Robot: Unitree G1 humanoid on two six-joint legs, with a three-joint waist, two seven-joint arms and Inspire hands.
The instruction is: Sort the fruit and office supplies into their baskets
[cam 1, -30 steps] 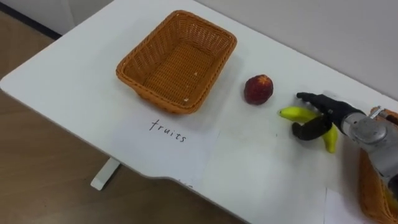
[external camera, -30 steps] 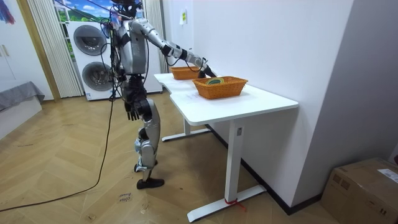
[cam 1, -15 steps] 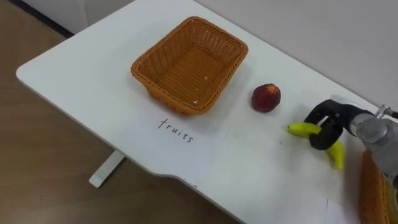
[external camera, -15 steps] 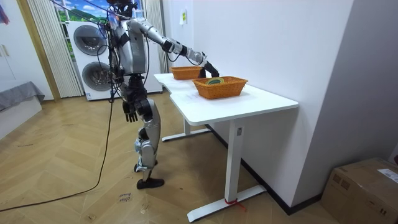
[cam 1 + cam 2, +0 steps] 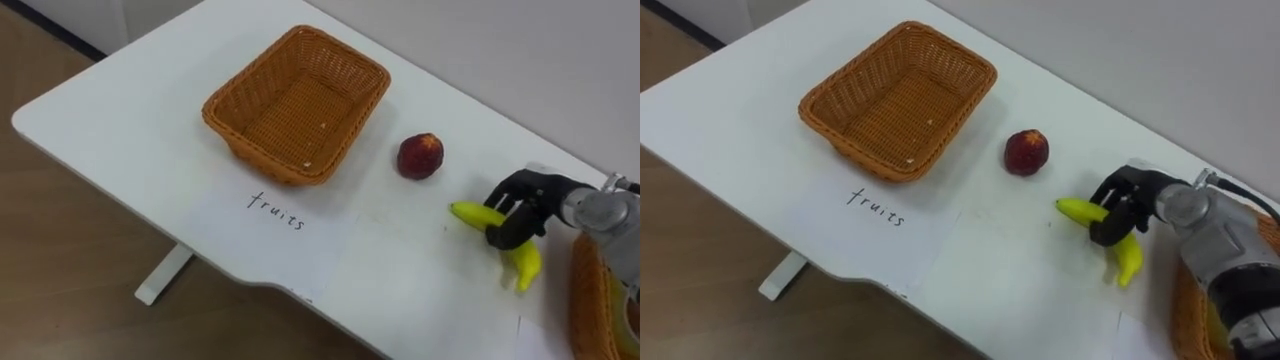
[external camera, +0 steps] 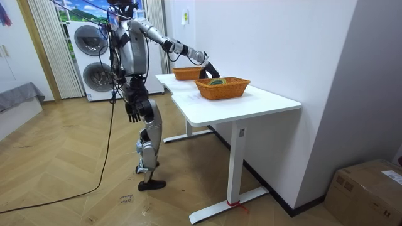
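On the white desk [image 5: 130, 120] a wicker basket [image 5: 297, 105] sits left, a red peach [image 5: 420, 156] just right of it. Further right the right robot hand [image 5: 518, 198] grips a banana [image 5: 524, 266] beside a second basket [image 5: 588, 310]; the left robot hand [image 6: 132, 112] hangs slack at the hip.

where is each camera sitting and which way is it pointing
Left eye view: on the robot's head, looking down at the table, empty basket, red fruit; right hand, curled round the banana, enters from the right.
Right eye view: same head, slightly aside, same scene and hand.
Room view: standing off in the room, facing the table's side; whole robot stands, right arm over the table, left hand at its hip.
All share the table and the right arm.
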